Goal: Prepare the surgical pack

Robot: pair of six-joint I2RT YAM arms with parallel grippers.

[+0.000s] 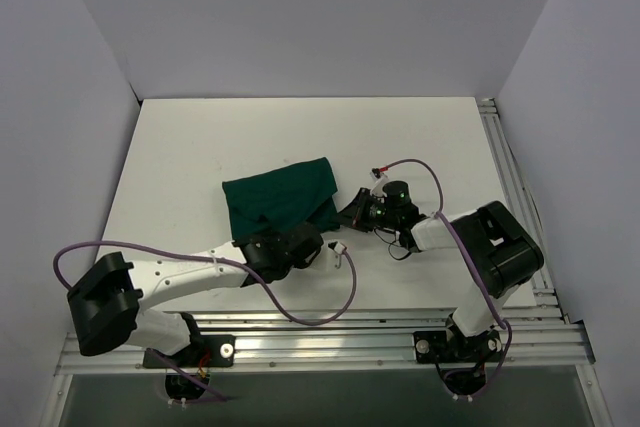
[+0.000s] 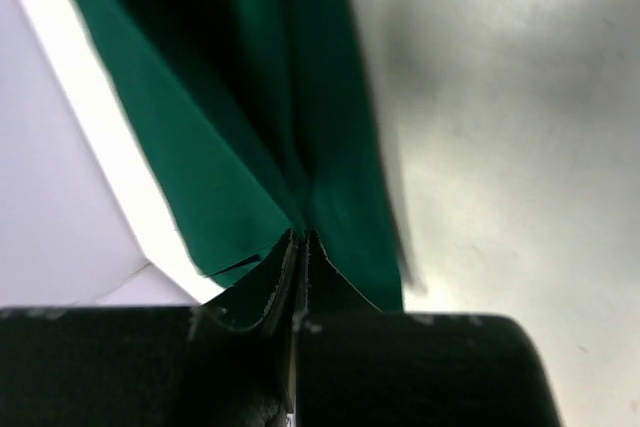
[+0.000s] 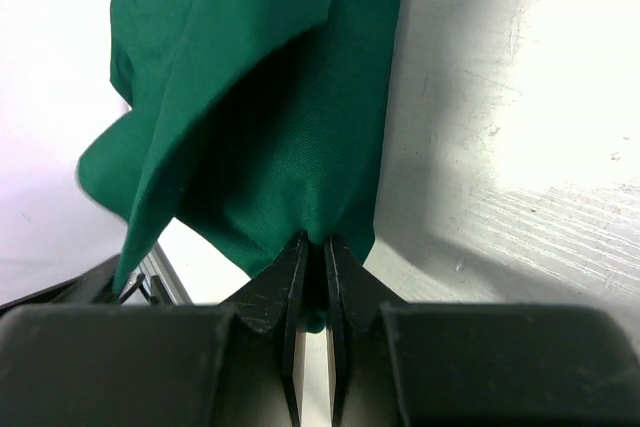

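Note:
The dark green cloth drape (image 1: pixel 280 197) lies folded and bunched near the middle of the white table. My left gripper (image 1: pixel 290 239) is shut on its near edge; the left wrist view shows the green cloth (image 2: pixel 250 127) pinched between the closed jaws (image 2: pixel 300 239). My right gripper (image 1: pixel 352 213) is shut on the drape's right corner; the right wrist view shows the cloth (image 3: pixel 270 117) hanging from its jaws (image 3: pixel 314 243). The steel tray, instruments, gauze pads and clear packets are out of view.
A white table (image 1: pixel 420 147) with grey walls on three sides. An aluminium rail (image 1: pixel 515 177) runs along the right edge and a slotted rail (image 1: pixel 330 332) along the near edge. Purple cables loop by both arms.

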